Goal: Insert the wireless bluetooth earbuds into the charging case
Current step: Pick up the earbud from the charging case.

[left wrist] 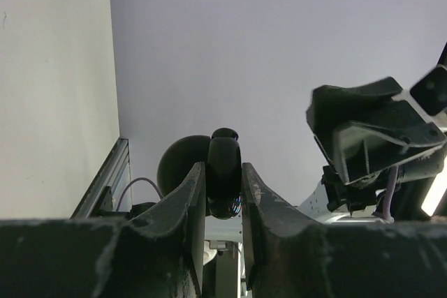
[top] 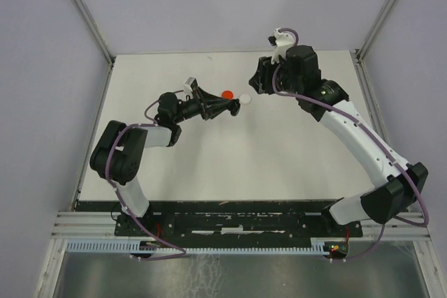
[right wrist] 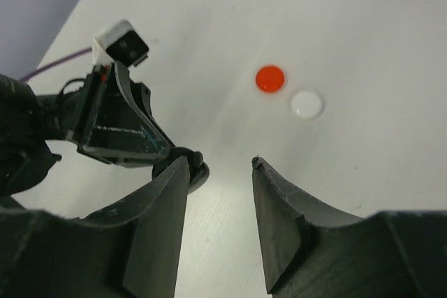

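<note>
While the left hand [left wrist: 223,174] pinches a black round case [left wrist: 224,162], the right hand [right wrist: 220,165] stands spread.

my left claw [left wrist: 223,167] is black, the round piece [left wrist: 224,172] in it glossy black. the table [right wrist: 384,33] is white, with a red disc [right wrist: 269,78] and a white disc [right wrist: 307,104].

Your top camera is looking down on the whole table [top: 209,165] from behind the arms [top: 126,151]. Your left wrist camera is peering level past its fingers [left wrist: 187,207] at the right gripper [left wrist: 349,127]. Your right one is facing down, sharing the left gripper [right wrist: 167,151] with top.
</note>
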Available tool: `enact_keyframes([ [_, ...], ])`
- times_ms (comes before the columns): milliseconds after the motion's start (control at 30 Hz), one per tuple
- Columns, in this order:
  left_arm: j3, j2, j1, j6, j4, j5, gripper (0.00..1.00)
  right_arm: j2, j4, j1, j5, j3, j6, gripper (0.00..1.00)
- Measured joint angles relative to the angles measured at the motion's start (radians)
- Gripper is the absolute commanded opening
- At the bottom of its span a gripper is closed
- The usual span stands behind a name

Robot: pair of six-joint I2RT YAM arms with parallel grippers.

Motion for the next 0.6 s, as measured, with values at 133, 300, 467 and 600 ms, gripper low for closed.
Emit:
enact_keyframes([
  [133,0.007,0.0,0.0,0.011,-0.004,0.014,0.03,0.074,-0.145,-0.019,-0.075,0.036,0.041,0.51],
  [300,0.01,0.0,0.0,0.024,-0.017,0.019,0.03,0.097,-0.187,-0.035,-0.156,0.03,0.071,0.51],
  [467,0.014,0.0,0.0,0.035,-0.025,0.037,0.03,0.106,-0.158,-0.043,-0.235,0.023,0.094,0.5],
  [600,0.02,0.0,0.0,0.037,-0.032,0.044,0.03,0.143,-0.134,-0.045,-0.291,0.023,0.105,0.5],
])
